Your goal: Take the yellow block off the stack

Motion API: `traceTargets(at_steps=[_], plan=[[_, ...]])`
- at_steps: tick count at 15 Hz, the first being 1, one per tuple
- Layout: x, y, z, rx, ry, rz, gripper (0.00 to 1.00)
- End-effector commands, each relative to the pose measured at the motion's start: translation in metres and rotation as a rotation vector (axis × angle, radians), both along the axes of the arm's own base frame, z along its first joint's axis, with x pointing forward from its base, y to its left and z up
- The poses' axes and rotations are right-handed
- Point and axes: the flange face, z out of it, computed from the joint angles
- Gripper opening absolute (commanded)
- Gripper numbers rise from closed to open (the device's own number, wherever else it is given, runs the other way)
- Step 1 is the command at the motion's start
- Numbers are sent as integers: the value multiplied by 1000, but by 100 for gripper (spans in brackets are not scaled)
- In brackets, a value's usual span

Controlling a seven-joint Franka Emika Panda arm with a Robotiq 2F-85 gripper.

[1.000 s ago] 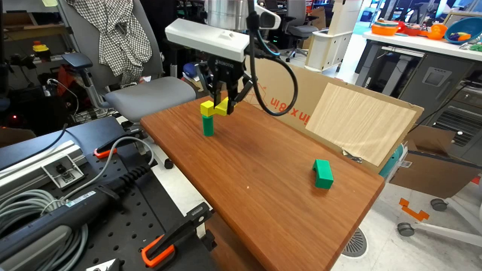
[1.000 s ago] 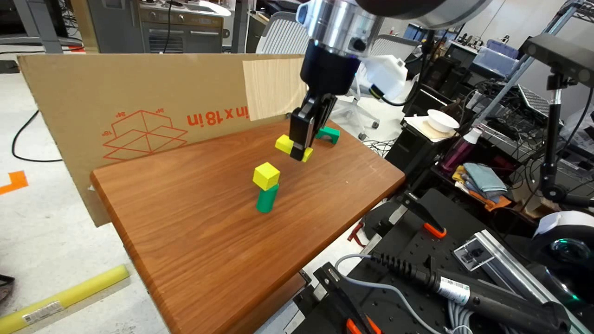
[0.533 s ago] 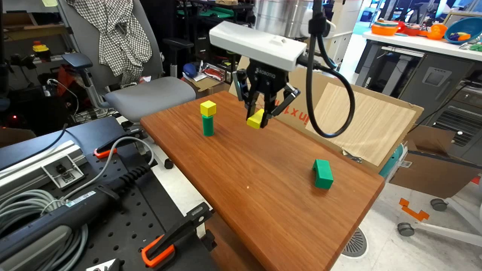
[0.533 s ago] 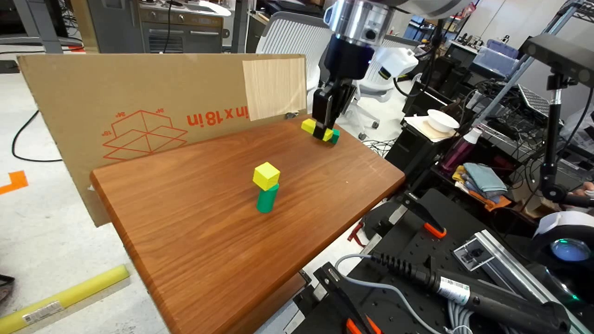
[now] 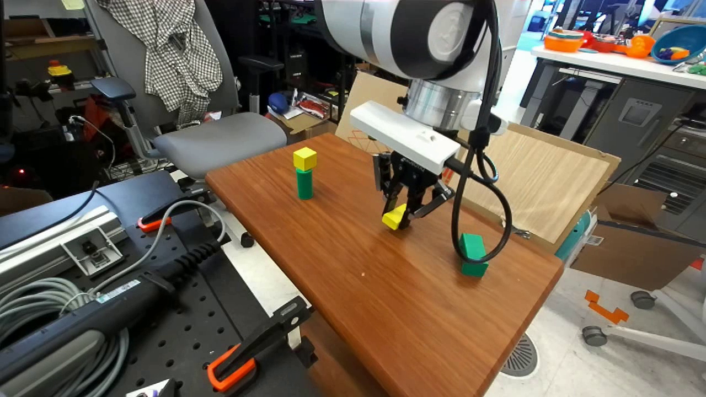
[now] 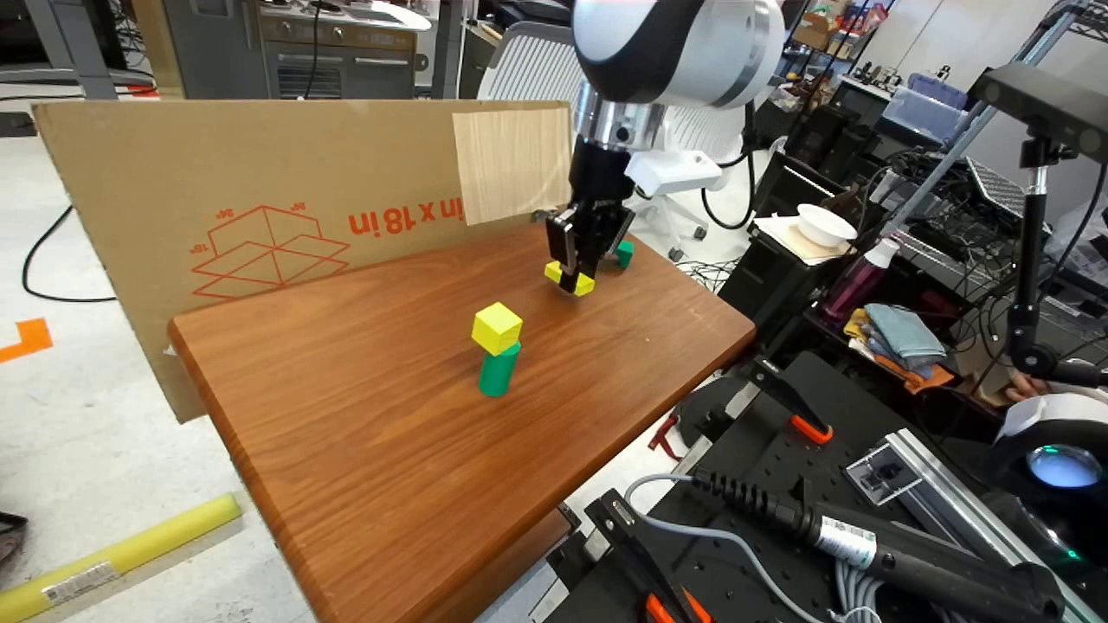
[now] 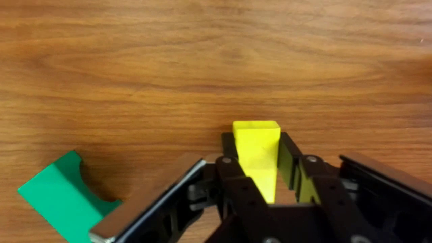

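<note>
A yellow cube-shaped block (image 5: pixel 305 159) sits on an upright green cylinder (image 5: pixel 304 185), forming the stack; in an exterior view the cube (image 6: pixel 497 329) looks slightly turned on the cylinder (image 6: pixel 499 374). My gripper (image 5: pixel 396 216) is away from the stack, low over the table. It is shut on a longer yellow block (image 7: pixel 257 148), with one finger on each side in the wrist view. The held block (image 6: pixel 583 285) is close to the tabletop; I cannot tell whether it touches. The stack is out of the wrist view.
A green arch-shaped block (image 5: pixel 472 245) stands on the wooden table (image 5: pixel 353 298), with my arm's cable hanging in front of it; it also shows at the wrist view's lower left (image 7: pixel 64 199). A cardboard sheet (image 6: pixel 286 190) stands along one table edge.
My gripper has carried the longer yellow block away from the stack, toward the green arch block, and has come down close to the table. The stack has not moved.
</note>
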Motion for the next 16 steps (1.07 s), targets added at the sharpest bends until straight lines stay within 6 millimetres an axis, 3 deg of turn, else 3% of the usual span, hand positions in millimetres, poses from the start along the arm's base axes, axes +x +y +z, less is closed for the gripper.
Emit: traceTargets(at_steps=[1, 5, 6, 8, 12, 16], plan=[[23, -6, -24, -9, 35, -59, 8], [31, -5, -19, -9, 33, -57, 8], [30, -4, -12, -6, 29, -42, 58], [25, -1, -1, 1, 16, -28, 65], [-2, -2, 34, -7, 0, 23, 95], [-33, 10, 69, -1, 17, 103, 100]])
